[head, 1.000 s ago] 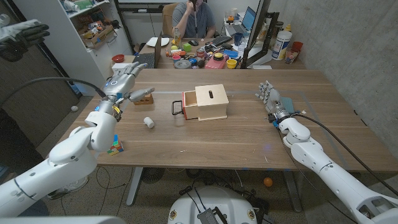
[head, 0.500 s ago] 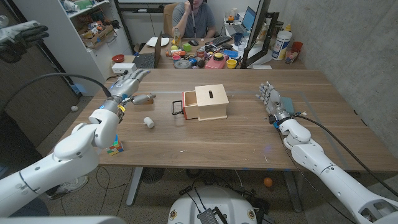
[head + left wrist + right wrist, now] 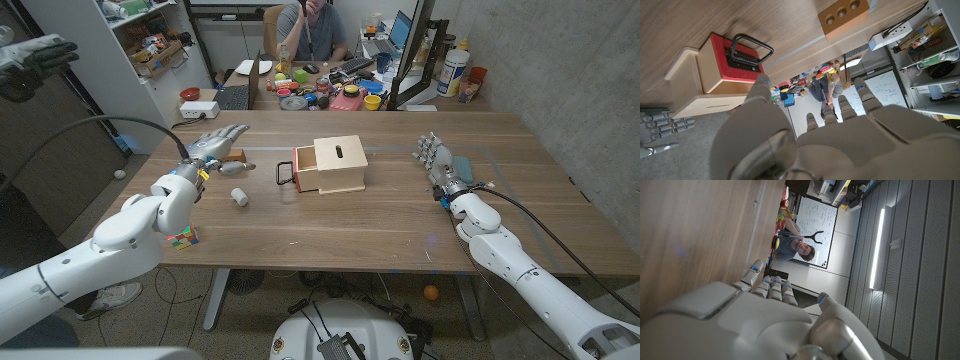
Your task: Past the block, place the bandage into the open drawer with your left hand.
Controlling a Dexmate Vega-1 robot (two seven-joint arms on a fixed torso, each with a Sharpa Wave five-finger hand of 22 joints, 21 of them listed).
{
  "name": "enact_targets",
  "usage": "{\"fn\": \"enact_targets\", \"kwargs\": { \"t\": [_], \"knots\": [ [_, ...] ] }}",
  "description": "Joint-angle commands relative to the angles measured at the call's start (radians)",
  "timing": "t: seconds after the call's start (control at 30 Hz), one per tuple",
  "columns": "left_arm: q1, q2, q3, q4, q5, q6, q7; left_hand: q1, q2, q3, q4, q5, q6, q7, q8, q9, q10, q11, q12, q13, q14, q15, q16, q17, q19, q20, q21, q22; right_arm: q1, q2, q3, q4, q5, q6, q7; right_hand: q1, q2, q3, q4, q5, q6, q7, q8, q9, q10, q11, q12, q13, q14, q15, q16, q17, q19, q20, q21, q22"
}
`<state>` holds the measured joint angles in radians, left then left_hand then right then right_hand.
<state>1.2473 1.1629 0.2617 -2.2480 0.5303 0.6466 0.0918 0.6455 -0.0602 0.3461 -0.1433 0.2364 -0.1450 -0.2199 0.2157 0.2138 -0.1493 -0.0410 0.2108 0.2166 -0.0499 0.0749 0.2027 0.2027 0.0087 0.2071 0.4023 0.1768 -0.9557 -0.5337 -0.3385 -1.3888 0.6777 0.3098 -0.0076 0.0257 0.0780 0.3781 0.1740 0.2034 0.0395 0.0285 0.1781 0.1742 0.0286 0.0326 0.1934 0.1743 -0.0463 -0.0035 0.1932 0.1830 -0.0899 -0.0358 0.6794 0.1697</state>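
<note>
While the bandage (image 3: 239,197), a small white roll, lies on the table (image 3: 400,220) left of the open drawer (image 3: 303,169), the left hand (image 3: 215,144) hovers just beyond it, fingers spread, holding nothing. So the roll sits nearward of that hand, and the wooden block (image 3: 234,158) is beside its fingers. Well apart at far right, the right hand (image 3: 438,160) holds nothing, fingers extended.

Cluttered workroom behind a wooden table (image 3: 400,215)
White shelving unit (image 3: 130,45) upper left; grey wall (image 3: 570,70) right; person at desk (image 3: 330,85) top centre.
</note>
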Motion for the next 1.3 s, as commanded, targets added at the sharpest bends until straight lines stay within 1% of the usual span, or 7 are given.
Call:
{"fn": "enact_targets", "kwargs": {
  "t": [0.03, 0.27, 0.5, 0.7, 0.77, 1.07, 1.3],
  "knots": [
    [-0.053, 0.050, 0.068, -0.013, -0.034, 0.038, -0.081, 0.009, -0.008, -0.004, 0.003, 0.000, -0.014, 0.000, -0.004, 0.004, -0.017, 0.006, -0.001, 0.004, 0.000, 0.000, 0.001, 0.002, 0.014, 0.003, -0.003, 0.003, -0.004, 0.005, 0.002, 0.005, 0.002, 0.008, -0.001, -0.008, 0.087, -0.003, 0.002, 0.008, 0.008, 0.002, 0.008, 0.005, 0.009, 0.006, 0.010, 0.004, 0.000, 0.005, 0.004, 0.002, 0.007, -0.033, -0.001, 0.004],
    [-0.081, 0.088, 0.093, -0.030, -0.049, 0.070, -0.134, 0.015, -0.009, -0.005, 0.001, 0.001, -0.023, 0.000, -0.006, 0.004, -0.025, 0.010, -0.003, 0.005, -0.006, 0.001, -0.002, 0.002, 0.016, 0.005, -0.006, 0.003, -0.008, 0.008, 0.003, 0.004, 0.002, 0.013, -0.005, -0.008, 0.086, -0.003, 0.002, 0.008, 0.008, 0.003, 0.008, 0.005, 0.010, 0.005, 0.010, 0.004, 0.005, 0.009, 0.004, 0.002, 0.011, -0.031, -0.003, 0.004],
    [-0.099, 0.101, 0.128, -0.026, -0.056, 0.086, -0.150, 0.019, -0.010, -0.006, 0.001, 0.002, -0.028, 0.000, -0.007, 0.005, -0.026, 0.011, -0.002, 0.005, -0.010, 0.002, -0.003, 0.002, 0.015, 0.006, -0.009, 0.003, -0.014, 0.009, 0.007, 0.001, 0.003, 0.017, -0.010, -0.008, 0.085, -0.003, 0.002, 0.008, 0.008, 0.002, 0.008, 0.005, 0.011, 0.003, 0.010, 0.004, 0.008, 0.010, 0.005, 0.001, 0.014, -0.030, -0.004, 0.004],
    [-0.104, 0.116, 0.139, -0.016, -0.075, 0.091, -0.151, 0.023, -0.009, -0.006, 0.001, 0.002, -0.031, -0.001, -0.007, 0.005, -0.026, 0.013, -0.001, 0.006, -0.014, -0.001, -0.004, 0.002, 0.016, 0.006, -0.011, 0.003, -0.019, 0.007, 0.009, -0.003, 0.004, 0.018, -0.011, -0.007, 0.085, -0.003, 0.001, 0.008, 0.008, 0.002, 0.008, 0.005, 0.013, 0.002, 0.010, 0.004, 0.012, 0.011, 0.005, 0.001, 0.017, -0.028, -0.006, 0.004],
    [-0.115, 0.120, 0.154, -0.015, -0.071, 0.097, -0.163, 0.023, -0.009, -0.006, 0.001, 0.002, -0.032, -0.001, -0.007, 0.005, -0.027, 0.013, -0.001, 0.006, -0.016, 0.000, -0.005, 0.002, 0.015, 0.006, -0.012, 0.003, -0.020, 0.006, 0.009, -0.005, 0.004, 0.017, -0.012, -0.007, 0.085, -0.003, 0.001, 0.008, 0.008, 0.002, 0.008, 0.005, 0.013, 0.002, 0.010, 0.004, 0.013, 0.012, 0.004, 0.001, 0.018, -0.028, -0.007, 0.004],
    [-0.180, 0.097, 0.231, 0.019, -0.026, 0.128, -0.212, 0.028, -0.007, -0.005, 0.001, 0.003, -0.033, -0.001, -0.005, 0.006, -0.029, 0.012, -0.001, 0.006, -0.019, 0.000, -0.005, 0.002, 0.015, 0.006, -0.015, 0.003, -0.027, 0.003, 0.011, -0.010, 0.007, 0.015, -0.013, -0.007, 0.083, -0.004, 0.001, 0.009, 0.006, 0.003, 0.007, 0.005, 0.016, 0.004, 0.011, 0.004, 0.015, 0.013, 0.003, 0.000, 0.020, -0.027, -0.010, 0.004],
    [-0.216, 0.076, 0.266, 0.054, -0.026, 0.115, -0.239, 0.031, -0.004, -0.004, 0.002, 0.004, -0.032, -0.001, -0.003, 0.007, -0.024, 0.011, 0.003, 0.007, -0.016, -0.003, -0.003, 0.003, 0.017, 0.005, -0.017, 0.003, -0.031, 0.000, 0.012, -0.012, 0.006, 0.016, -0.014, -0.008, 0.082, -0.005, 0.001, 0.009, 0.004, 0.002, 0.006, 0.005, 0.015, 0.003, 0.010, 0.004, 0.016, 0.012, 0.003, 0.000, 0.022, -0.027, -0.013, 0.004]
  ]
}}
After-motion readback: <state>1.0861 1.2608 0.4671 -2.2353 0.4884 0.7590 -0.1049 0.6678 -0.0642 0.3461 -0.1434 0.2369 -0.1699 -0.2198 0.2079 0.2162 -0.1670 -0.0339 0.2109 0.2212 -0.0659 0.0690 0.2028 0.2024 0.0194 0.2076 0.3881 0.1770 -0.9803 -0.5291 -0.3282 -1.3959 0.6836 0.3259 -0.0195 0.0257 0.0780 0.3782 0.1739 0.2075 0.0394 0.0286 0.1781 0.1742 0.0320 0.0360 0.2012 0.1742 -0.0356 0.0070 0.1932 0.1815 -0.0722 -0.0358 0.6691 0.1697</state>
